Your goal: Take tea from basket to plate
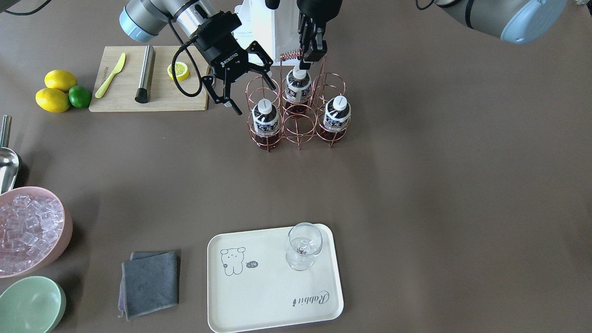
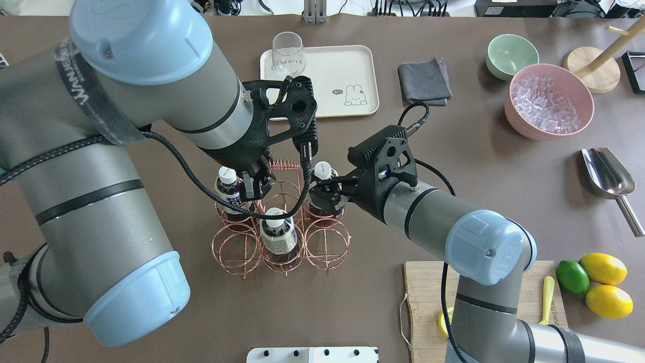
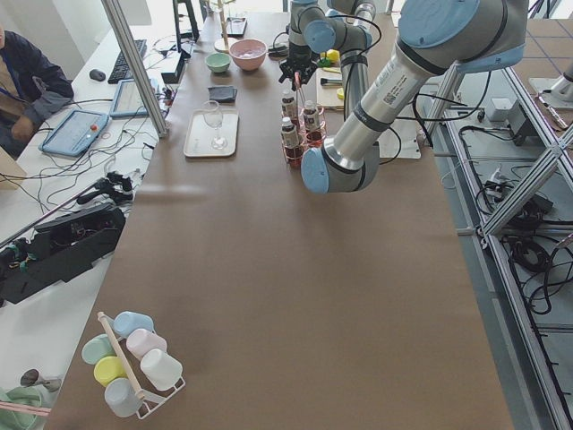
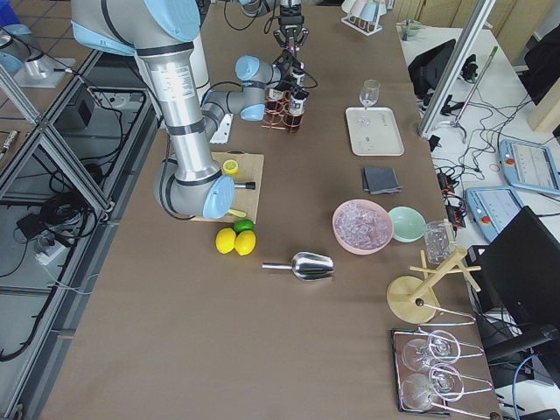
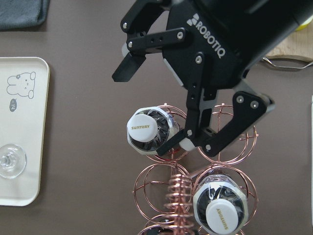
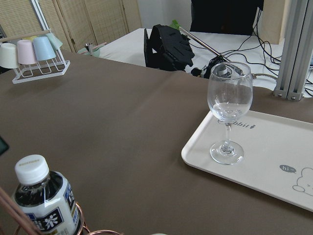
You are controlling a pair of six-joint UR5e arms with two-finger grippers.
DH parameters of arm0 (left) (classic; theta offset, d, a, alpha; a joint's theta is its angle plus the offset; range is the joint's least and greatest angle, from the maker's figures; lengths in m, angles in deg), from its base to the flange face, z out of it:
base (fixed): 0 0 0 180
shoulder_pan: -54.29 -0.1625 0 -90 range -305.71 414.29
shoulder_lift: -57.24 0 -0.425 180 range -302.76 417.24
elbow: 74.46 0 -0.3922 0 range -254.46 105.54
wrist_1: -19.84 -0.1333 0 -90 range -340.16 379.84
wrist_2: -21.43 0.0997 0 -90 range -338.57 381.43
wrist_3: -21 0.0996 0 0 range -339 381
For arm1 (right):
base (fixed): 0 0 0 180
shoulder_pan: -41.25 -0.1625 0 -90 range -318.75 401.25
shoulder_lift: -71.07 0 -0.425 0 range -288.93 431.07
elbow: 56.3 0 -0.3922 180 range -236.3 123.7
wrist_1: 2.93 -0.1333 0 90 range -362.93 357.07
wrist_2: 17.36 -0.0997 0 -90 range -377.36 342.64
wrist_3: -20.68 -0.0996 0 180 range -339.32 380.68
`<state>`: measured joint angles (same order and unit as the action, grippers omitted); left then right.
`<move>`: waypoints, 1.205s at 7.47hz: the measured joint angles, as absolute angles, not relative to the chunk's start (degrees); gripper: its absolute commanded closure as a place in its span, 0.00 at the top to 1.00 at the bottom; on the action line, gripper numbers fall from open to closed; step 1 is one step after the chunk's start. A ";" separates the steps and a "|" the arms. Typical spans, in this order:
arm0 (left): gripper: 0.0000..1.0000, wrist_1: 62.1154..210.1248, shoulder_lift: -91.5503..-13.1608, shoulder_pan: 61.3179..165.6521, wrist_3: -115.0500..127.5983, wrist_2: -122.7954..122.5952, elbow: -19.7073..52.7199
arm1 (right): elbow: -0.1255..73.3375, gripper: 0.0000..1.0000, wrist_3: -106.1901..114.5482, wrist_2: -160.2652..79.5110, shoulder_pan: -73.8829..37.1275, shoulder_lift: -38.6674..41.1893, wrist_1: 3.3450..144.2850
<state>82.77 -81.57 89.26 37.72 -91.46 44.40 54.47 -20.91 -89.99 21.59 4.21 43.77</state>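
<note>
The copper wire basket (image 1: 299,121) stands mid-table with three tea bottles in its rings (image 1: 265,119) (image 1: 298,86) (image 1: 336,115). My left gripper (image 1: 307,56) comes down from above and is shut on the basket's coiled handle (image 1: 290,56). My right gripper (image 1: 255,99) is open, its jaws astride the far right tea bottle (image 2: 322,174). In the left wrist view one fingertip (image 5: 168,146) touches that bottle (image 5: 143,129) and the other is apart. The cream plate (image 1: 259,296) lies at the far side and carries a wine glass (image 1: 303,245).
A wooden cutting board (image 1: 125,99) with a lemon half, a yellow knife and a steel muddler lies on my right. Lemons and a lime (image 1: 62,91), a pink ice bowl (image 1: 32,229), a green bowl (image 1: 30,305), a metal scoop (image 2: 607,174) and a grey cloth (image 1: 150,282) are there too.
</note>
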 measured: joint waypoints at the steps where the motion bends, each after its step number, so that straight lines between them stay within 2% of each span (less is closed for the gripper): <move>1: 0.00 82.77 -81.65 89.31 37.71 -91.40 44.41 | 54.37 1.00 -20.88 -89.17 22.20 4.52 44.20; 4: 0.00 82.70 -81.78 89.57 37.70 -91.40 44.50 | 53.82 0.98 -20.20 -88.00 22.92 4.88 45.12; 6: 0.00 82.67 -81.76 89.68 37.71 -91.42 44.57 | 52.91 0.78 -20.11 -87.92 22.95 5.44 45.22; 7: 0.00 82.69 -81.75 89.70 37.74 -91.42 44.57 | 52.58 0.63 -20.05 -87.95 22.87 5.73 45.26; 8: 0.00 82.68 -81.72 89.70 37.77 -91.42 44.51 | 52.47 0.57 -19.79 -87.98 22.41 5.87 45.26; 9: 0.00 82.68 -81.72 89.71 37.78 -91.42 44.48 | 52.44 0.57 -18.62 -88.04 21.82 5.96 45.20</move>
